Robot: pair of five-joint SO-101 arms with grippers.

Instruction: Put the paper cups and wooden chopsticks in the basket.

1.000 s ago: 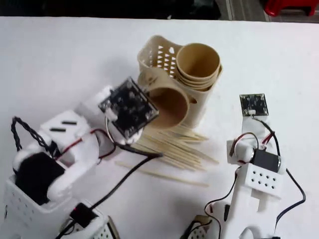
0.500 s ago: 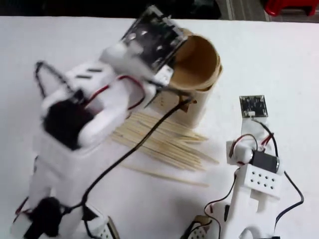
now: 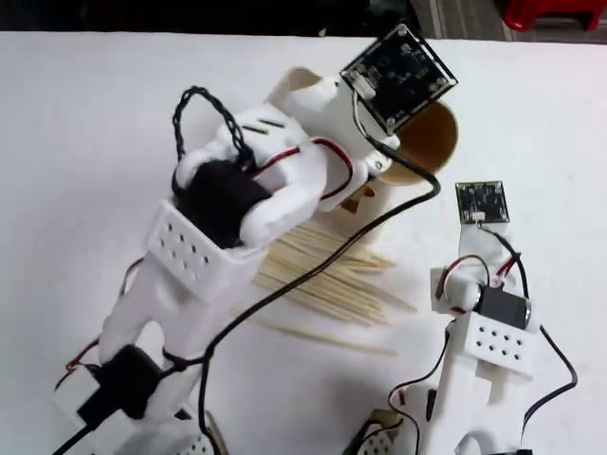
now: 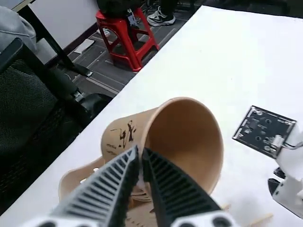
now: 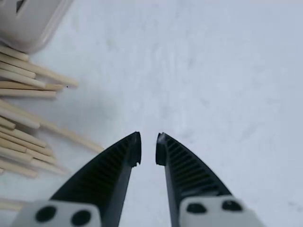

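Mostly, the left arm [image 3: 285,180] is hiding the basket [image 3: 287,83]

From above, one rim corner is peeking out. Closer in, the left gripper [image 4: 140,153] is pinching the rim of the tilted paper cup [image 4: 187,137] just above the basket. The right gripper [image 5: 147,147], slightly parted, is holding nothing over the white table [image 5: 213,71] beside loose chopsticks [image 5: 28,118] — a red stool [image 4: 125,28] is standing beyond.

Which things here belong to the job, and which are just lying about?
Job: paper cup in the left claw, basket, wooden chopsticks on the table.
Lying about: red stool, black chair beyond the table.
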